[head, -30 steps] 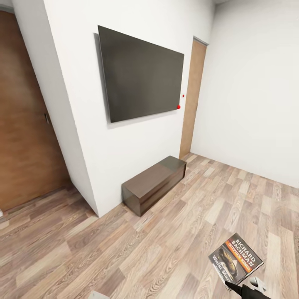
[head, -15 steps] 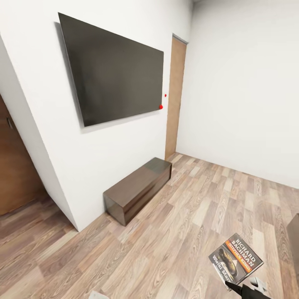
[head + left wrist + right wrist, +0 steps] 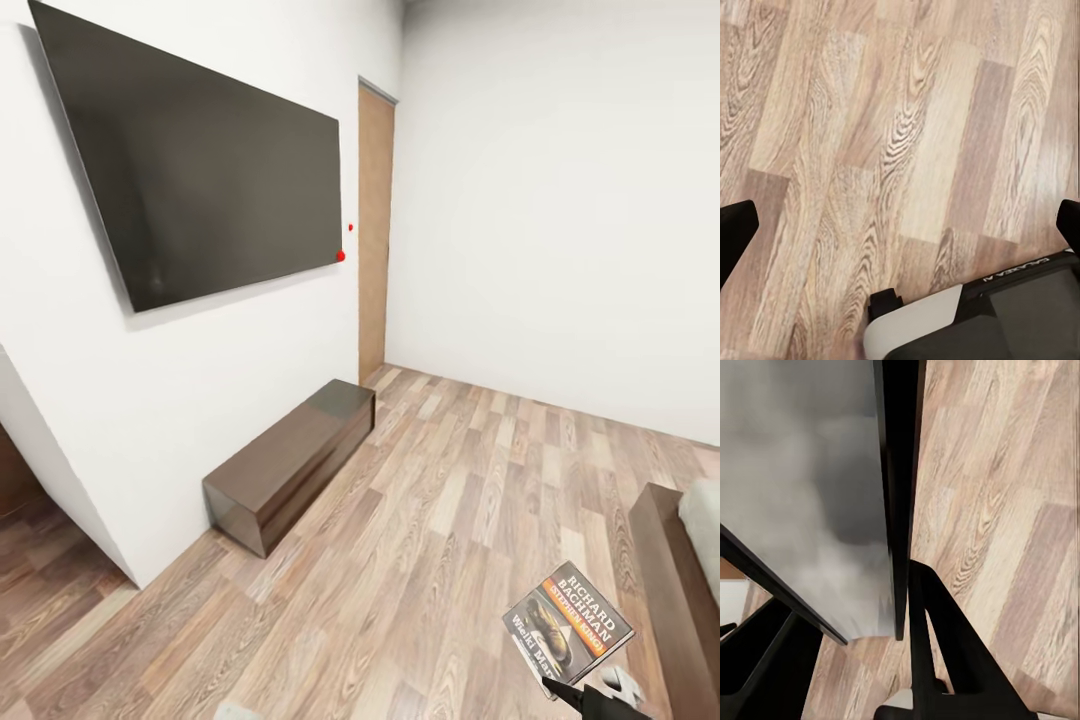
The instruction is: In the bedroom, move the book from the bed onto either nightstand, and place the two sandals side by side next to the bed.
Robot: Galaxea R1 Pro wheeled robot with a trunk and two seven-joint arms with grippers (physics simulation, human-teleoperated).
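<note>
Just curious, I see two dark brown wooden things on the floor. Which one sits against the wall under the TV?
The long low bench, beneath the TV. The other, the bed frame, stands at the view's right edge.

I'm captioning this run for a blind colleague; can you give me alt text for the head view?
The right gripper holds the book up above a wood plank floor at the lower right. A large black TV hangs on the white wall above a long low dark bench, and the bed edges in at right.
</note>
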